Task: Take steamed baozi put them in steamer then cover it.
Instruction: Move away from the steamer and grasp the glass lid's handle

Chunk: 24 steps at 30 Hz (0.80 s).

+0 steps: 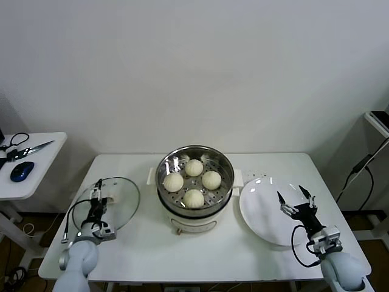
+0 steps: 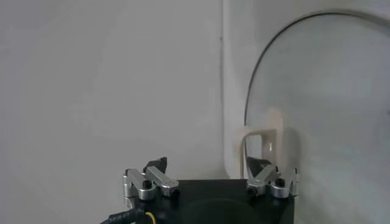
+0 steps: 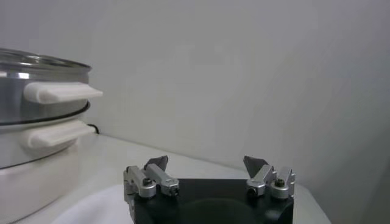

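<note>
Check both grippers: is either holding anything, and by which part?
Nothing is held. The left gripper is open over the lid, near its handle; the right gripper is open over the plate.

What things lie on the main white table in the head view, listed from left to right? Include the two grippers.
Left gripper over the cover → steamer holding four steamed baozi → white plate → right gripper, fingers open.

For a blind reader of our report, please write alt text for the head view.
Four steamed baozi sit in the open steamer at the centre of a white table. The glass cover lies to its left under the open left gripper; an empty white plate lies to its right under the open right gripper.
</note>
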Available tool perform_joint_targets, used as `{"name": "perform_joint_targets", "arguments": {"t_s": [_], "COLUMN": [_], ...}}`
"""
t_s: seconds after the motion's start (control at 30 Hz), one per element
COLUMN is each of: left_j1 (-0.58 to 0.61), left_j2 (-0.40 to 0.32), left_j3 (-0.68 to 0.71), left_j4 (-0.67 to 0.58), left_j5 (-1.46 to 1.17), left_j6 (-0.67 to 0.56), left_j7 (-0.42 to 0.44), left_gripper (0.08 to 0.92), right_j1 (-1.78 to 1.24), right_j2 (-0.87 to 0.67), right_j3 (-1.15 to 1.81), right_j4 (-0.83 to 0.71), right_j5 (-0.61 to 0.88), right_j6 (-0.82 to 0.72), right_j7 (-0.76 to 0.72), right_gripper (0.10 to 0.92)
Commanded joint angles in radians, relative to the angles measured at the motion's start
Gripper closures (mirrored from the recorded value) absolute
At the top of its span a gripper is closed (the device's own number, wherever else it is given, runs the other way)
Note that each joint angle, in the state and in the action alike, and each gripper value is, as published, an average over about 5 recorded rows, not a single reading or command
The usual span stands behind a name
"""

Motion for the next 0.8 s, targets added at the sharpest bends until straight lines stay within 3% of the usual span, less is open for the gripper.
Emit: {"name": "perform_joint_targets", "arguments": {"t_s": [0.03, 0.2, 0.8], "left_j1": [-0.05, -0.044, 0.009], "left_j2": [0.002, 0.001, 0.013], "left_j3": [0.006, 0.005, 0.011], "left_j4": [0.066, 0.075, -0.021], "left_j5": [-0.013, -0.013, -0.074], "left_j6": [0.006, -0.001, -0.008], "left_j7": [-0.026, -0.021, 0.002], "left_gripper": [0.177, 0.222, 0.736], "right_j1": [-0.006, -0.006, 0.005], "right_j2": [0.011, 0.016, 0.027], "right_j3": [0.011, 0.015, 0.023], "right_j4": [-0.012, -0.017, -0.036], "right_j5": [-0.023, -0.029, -0.042], "right_j6": [0.009, 0.012, 0.022], "right_j7": [-0.009, -0.014, -0.025], "right_gripper": [0.203, 0.203, 0.203]}}
